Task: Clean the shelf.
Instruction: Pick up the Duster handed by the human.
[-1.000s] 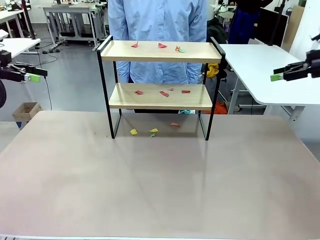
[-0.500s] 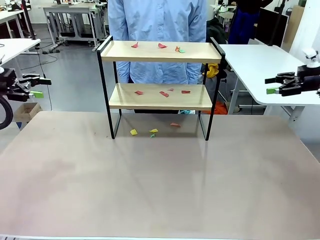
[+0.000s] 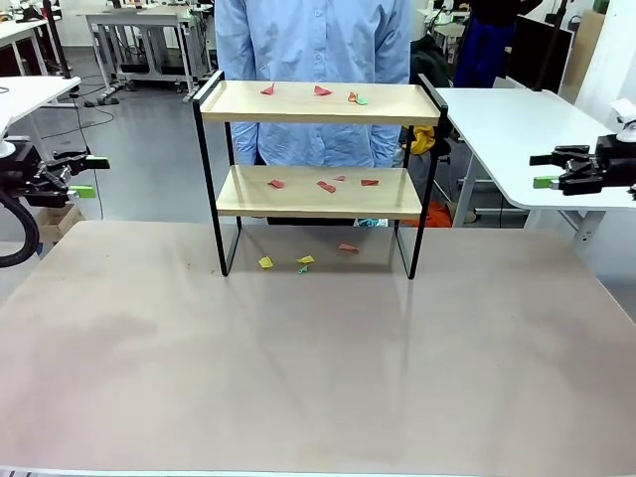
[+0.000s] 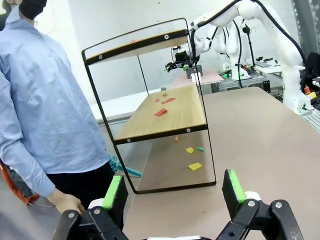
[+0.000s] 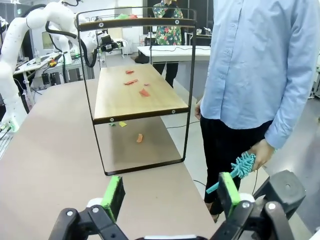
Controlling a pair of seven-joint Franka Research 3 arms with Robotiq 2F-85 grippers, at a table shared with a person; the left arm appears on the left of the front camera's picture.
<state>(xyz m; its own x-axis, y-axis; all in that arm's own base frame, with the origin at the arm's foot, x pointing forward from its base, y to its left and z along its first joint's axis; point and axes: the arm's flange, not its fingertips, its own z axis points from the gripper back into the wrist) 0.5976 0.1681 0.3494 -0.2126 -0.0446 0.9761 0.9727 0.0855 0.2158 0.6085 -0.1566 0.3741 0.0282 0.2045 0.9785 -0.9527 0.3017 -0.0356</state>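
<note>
front view: shelf (image 3: 298, 107) stands mid far edge of the table (image 3: 298, 378), paper scraps (image 3: 326, 186) on both boards.
grippers: left gripper (image 3: 87, 175) and right gripper (image 3: 542, 170), jaws apart, empty, beyond the side edges.
advice: probably take the person's teal duster (image 5: 240, 167) first, then sweep gently.

Shelf (image 3: 397, 103) stands on the desk (image 3: 318, 378), far side. Little scraps (image 3: 326, 186) on both boards (mostly red), plus a few on the desk underneath.
</note>
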